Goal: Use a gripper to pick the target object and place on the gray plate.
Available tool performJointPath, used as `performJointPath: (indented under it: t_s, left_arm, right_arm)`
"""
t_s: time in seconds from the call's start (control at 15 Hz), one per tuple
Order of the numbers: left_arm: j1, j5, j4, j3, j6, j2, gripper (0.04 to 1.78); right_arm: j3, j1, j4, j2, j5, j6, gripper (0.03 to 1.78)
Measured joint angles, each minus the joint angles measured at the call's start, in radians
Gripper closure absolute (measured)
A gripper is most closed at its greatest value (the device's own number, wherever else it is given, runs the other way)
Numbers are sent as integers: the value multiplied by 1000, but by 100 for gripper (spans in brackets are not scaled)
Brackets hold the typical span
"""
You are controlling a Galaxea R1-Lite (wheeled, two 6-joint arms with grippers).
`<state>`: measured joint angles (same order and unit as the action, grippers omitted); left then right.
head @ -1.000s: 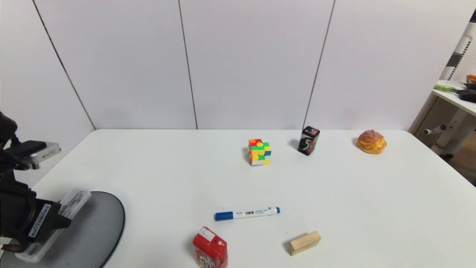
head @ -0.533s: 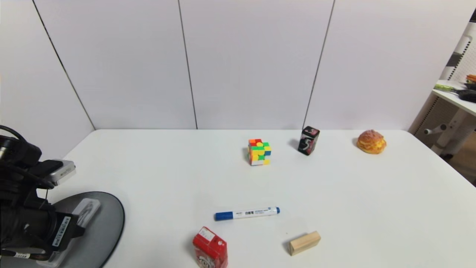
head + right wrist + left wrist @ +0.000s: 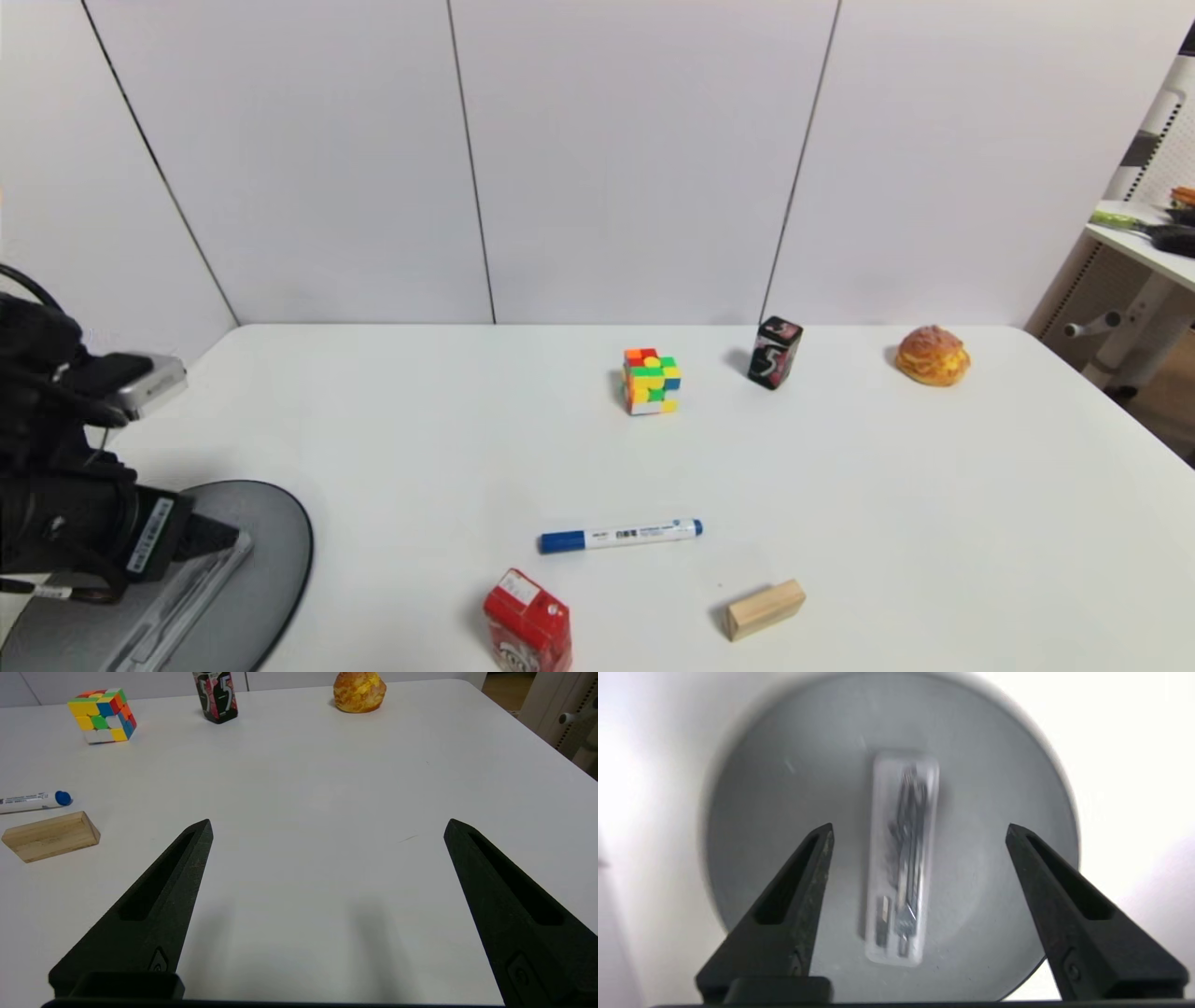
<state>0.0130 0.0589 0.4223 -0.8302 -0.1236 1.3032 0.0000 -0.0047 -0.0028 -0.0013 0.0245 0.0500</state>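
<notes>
The translucent gray case (image 3: 901, 858), with dark metal tools inside, lies flat on the gray plate (image 3: 784, 788). It lies free between the fingers of my left gripper (image 3: 920, 828), which is open wide and held above it. In the head view the left gripper (image 3: 201, 541) is at the near left over the plate (image 3: 275, 541), and the case (image 3: 177, 597) lies lengthwise beneath it. My right gripper (image 3: 327, 826) is open and empty above bare table, out of the head view.
A blue-capped white marker (image 3: 621, 535), a red carton (image 3: 527, 630) and a wooden block (image 3: 766, 609) lie near the front middle. A colour cube (image 3: 652, 381), a black box (image 3: 775, 352) and a bread roll (image 3: 932, 356) stand farther back.
My left gripper lowered the case onto the plate, opened and let it go. The case now lies flat and the gripper is above it. The other objects have not moved.
</notes>
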Motion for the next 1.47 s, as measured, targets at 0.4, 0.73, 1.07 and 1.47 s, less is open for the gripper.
performJointPath:
  t_s: [0.4,0.73,1.07,1.47]
  left_arm:
    - [0,-2,-6,-250,-45,-213,28]
    - [-2,-25,13,-164,-44,-521,20]
    - [-1,-39,15,183,-35,-927,16]
    - [-13,-142,-43,524,-34,-1252,14]
  right_arm:
    - [0,0,0,0,0,0,10]
    - [0,0,0,0,0,0,10]
    - [0,0,0,0,0,0,10]
    - [0,0,0,0,0,0,10]
